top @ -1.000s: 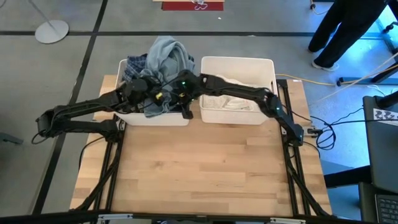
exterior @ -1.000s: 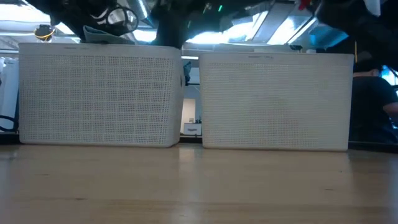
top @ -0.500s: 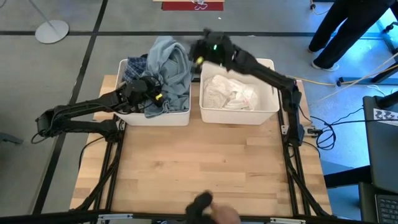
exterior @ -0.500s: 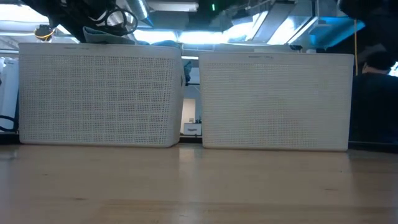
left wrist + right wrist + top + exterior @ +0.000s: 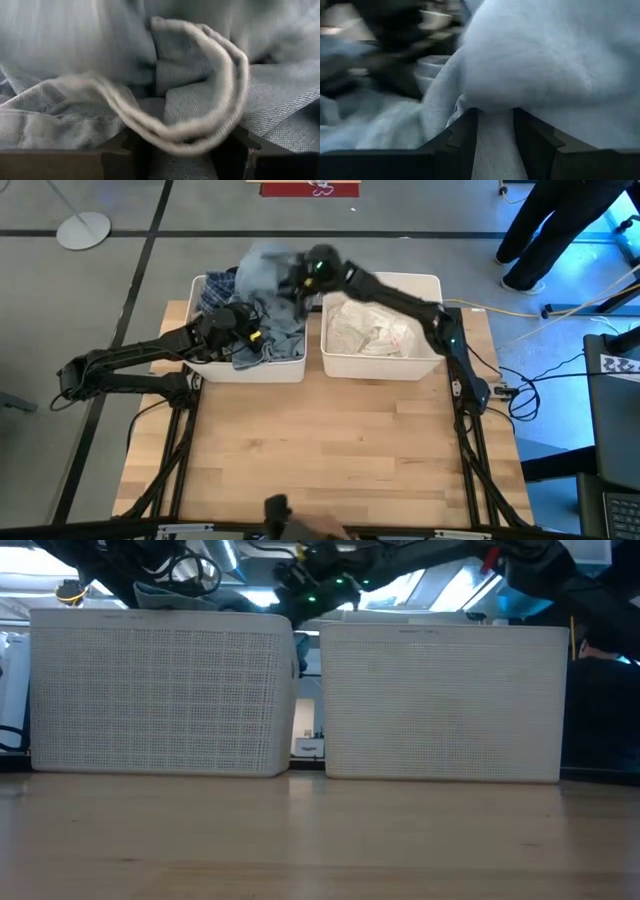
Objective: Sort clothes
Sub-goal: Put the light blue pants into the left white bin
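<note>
Both bins [image 5: 382, 368] sat side by side at the table's far edge, the near tabletop [image 5: 320, 450] bare. The left claw [image 5: 243, 330] and right claw [image 5: 300, 278] each gripped the pale blue denim [image 5: 268, 275] heaped over the left bin [image 5: 250, 370].

Two white bins [image 5: 412, 365] stand side by side at the far edge of a wooden tabletop [image 5: 320, 450].

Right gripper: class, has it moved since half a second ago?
Yes. The right gripper has shifted left from the right bin's far-left corner, over the left bin.
</note>
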Controlling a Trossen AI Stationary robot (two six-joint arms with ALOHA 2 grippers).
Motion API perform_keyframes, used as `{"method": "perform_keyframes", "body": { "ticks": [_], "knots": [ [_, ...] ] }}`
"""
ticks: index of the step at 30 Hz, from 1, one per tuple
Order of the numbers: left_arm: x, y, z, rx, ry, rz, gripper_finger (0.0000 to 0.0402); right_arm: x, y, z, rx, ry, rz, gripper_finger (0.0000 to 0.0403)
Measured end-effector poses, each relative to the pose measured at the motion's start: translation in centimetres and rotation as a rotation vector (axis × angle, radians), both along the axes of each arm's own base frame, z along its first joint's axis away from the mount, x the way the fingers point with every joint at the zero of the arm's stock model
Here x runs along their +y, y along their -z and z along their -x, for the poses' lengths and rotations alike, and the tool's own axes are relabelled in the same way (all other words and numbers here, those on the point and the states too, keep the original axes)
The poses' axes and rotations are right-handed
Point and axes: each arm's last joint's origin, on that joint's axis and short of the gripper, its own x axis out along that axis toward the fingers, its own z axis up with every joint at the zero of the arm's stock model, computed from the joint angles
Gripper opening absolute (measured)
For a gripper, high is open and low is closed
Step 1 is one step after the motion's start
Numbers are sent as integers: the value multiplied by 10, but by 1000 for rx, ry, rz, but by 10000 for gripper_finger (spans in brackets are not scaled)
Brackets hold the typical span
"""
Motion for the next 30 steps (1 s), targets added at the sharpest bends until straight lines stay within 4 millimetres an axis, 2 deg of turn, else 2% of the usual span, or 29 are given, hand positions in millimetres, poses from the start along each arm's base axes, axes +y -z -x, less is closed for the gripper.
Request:
{"method": "perform_keyframes", "body": {
  "ticks": [3,6,8,12,16,22,27,30],
  "knots": [
    [-1,0,0,-3,11,6,159,17,22,-18,40,-52,-1,133],
    [-2,-5,3,-14,23,8,159,19,41,-25,90,-69,-24,133],
    [-6,-14,8,-37,38,12,159,19,55,-29,121,-68,-47,133],
    [-16,-41,22,-123,80,-29,159,15,69,-33,136,-63,-98,133],
    [-24,-74,38,-274,97,-119,159,14,70,-33,136,-52,-102,133],
    [-30,-102,53,-414,92,-269,159,13,71,-34,123,-44,-115,133],
    [-29,-121,52,-485,104,-452,159,18,71,-36,126,-47,-109,133],
    [-21,-123,44,-433,70,-527,159,22,70,-38,122,-53,-105,133]
  ]
}}
